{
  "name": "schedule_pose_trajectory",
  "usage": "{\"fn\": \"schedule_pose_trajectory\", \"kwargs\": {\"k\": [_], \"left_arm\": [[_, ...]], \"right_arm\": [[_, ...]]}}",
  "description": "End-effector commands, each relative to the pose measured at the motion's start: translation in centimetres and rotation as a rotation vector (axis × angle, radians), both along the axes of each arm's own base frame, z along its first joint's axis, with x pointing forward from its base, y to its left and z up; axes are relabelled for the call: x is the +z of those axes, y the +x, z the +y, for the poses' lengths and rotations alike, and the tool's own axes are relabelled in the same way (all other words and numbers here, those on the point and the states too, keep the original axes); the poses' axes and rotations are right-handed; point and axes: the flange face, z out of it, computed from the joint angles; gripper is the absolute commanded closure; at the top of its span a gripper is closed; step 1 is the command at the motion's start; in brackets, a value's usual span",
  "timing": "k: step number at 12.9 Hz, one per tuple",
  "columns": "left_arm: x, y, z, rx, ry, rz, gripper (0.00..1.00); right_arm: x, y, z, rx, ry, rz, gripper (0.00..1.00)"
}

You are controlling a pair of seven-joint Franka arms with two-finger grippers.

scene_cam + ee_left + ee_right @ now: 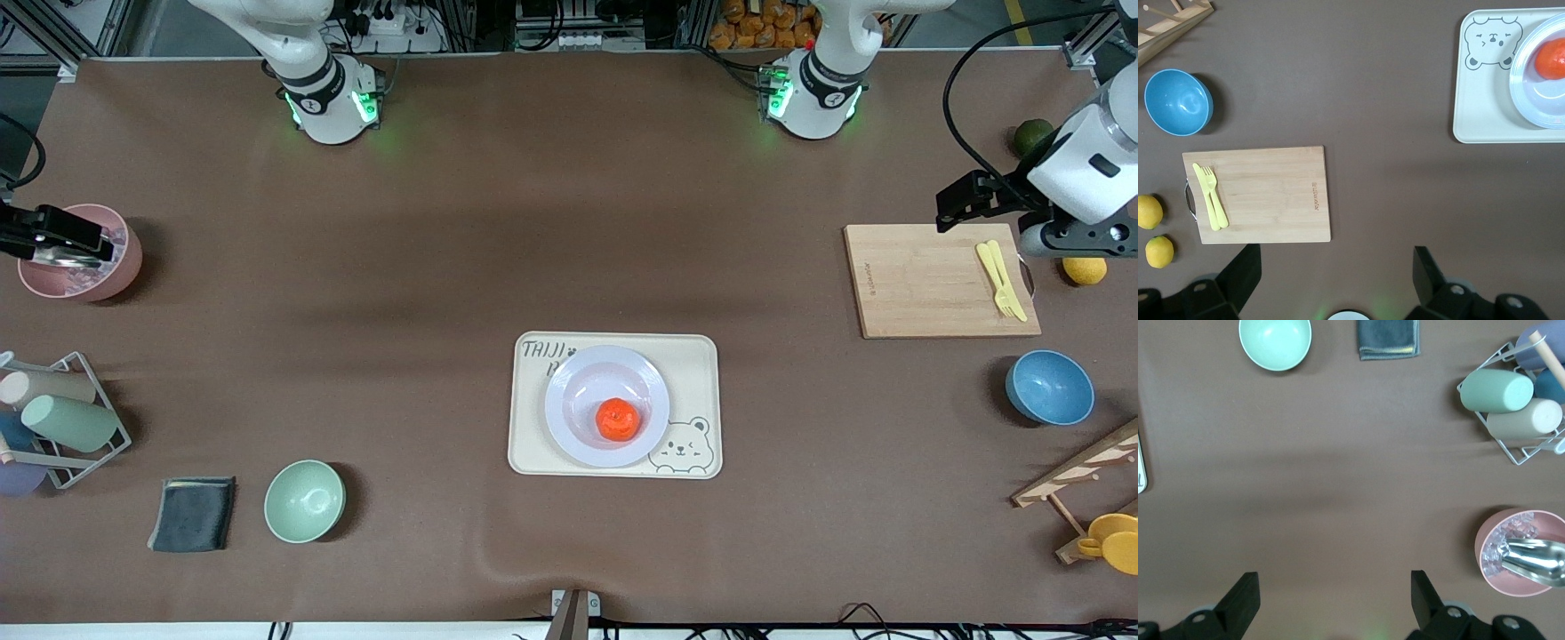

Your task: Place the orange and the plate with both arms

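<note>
The orange (618,420) lies in the pale plate (587,382), which sits on a cream tray (533,444) at the middle of the table. The left wrist view also shows the orange (1551,59), the plate (1538,107) and the tray (1471,100). My left gripper (958,201) is open and empty, up over the corner of a wooden cutting board at the left arm's end; in its wrist view the gripper (1336,260) has bare table between the jaws. My right gripper (53,233) is open and empty over a pink bowl at the right arm's end, and its wrist view shows the gripper (1335,583) over bare table.
The cutting board (925,280) carries a yellow fork and knife (1000,278). Near it are a lemon (1085,269), a dark green fruit (1031,136), a blue bowl (1049,388) and a wooden rack (1076,476). The pink bowl (124,258), cup rack (62,422), grey cloth (193,514) and mint bowl (304,500) are at the right arm's end.
</note>
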Motion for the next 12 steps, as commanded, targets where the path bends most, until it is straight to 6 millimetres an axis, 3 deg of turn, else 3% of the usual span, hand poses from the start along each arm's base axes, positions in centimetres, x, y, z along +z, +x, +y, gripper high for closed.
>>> {"fn": "schedule_pose_trajectory", "kwargs": {"k": [1, 3, 7, 12], "left_arm": [[0.7, -0.4, 0.0, 0.013, -0.019, 0.004, 0.00], [0.7, -0.4, 0.0, 0.013, -0.019, 0.004, 0.00], [0.7, -0.4, 0.0, 0.013, -0.018, 0.004, 0.00], [0.7, -0.4, -0.1, 0.010, -0.018, 0.004, 0.00]], "right_arm": [[-1.1, -4.8, 1.4, -0.005, -0.031, -0.053, 0.00], [-0.9, -4.7, 1.6, 0.002, -0.028, -0.060, 0.00], [-0.8, -4.2, -1.6, -0.039, -0.013, -0.072, 0.00], [0.2, -3.1, 0.0, -0.018, -0.009, -0.098, 0.00]]}}
